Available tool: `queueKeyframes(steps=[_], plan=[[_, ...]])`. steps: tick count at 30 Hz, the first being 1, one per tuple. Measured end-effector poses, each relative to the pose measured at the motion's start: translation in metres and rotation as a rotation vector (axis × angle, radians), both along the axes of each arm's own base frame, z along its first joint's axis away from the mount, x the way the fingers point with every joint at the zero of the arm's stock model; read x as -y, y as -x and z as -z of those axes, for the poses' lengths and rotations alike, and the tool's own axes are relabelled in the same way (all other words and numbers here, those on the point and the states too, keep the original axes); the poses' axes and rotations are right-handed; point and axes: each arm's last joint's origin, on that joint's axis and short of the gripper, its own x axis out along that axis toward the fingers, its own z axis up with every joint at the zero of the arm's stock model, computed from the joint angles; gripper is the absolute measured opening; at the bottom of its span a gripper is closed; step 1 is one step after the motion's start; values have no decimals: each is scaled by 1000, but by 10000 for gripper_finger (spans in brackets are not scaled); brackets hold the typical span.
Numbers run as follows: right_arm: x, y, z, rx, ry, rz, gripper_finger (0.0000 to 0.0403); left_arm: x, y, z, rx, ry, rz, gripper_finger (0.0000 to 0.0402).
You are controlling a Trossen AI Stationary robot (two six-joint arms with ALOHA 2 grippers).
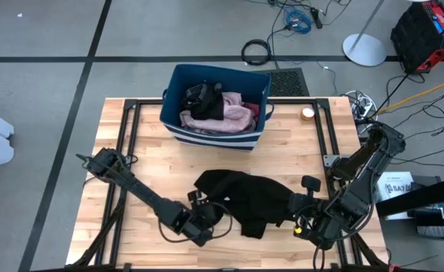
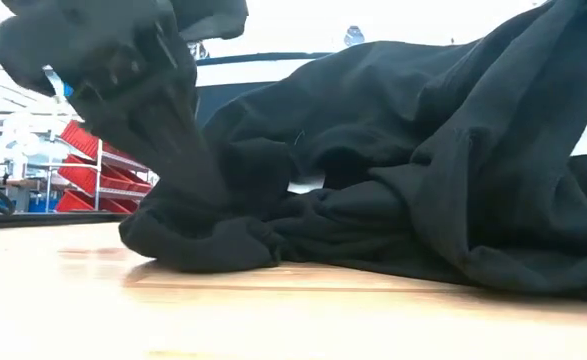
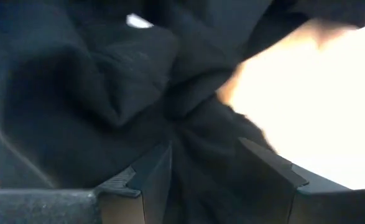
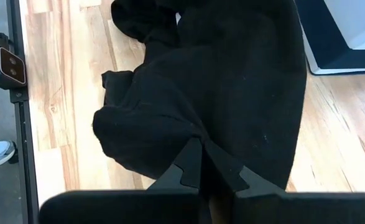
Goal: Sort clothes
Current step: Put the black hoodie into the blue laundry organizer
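High view showed the right gripper pinching the black garment, the left still part open at it; lifting toward the bin likely followed.

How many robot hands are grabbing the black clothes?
1. The left gripper has its fingers still part open around a fold of the black garment at its left end; the right gripper is pinched shut on its right end.
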Motion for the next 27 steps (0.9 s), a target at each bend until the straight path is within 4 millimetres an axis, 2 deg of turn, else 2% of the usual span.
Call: queueKeyframes(steps=[5,11,19,22,26,27], plan=[[0,0,0,-16,-12,-5,0,-9,1,3,-69,-11,-9,187],[0,0,0,-18,-12,-5,0,-15,2,11,-147,89,18,187],[0,0,0,-19,-12,-6,0,-23,5,18,-193,106,14,180],[0,0,0,-19,-12,-6,0,-24,5,19,-191,88,8,139],[0,1,0,-19,-12,-6,0,-25,5,18,-181,36,31,31],[0,1,1,-20,-12,-6,0,-23,4,17,-177,24,42,19]])
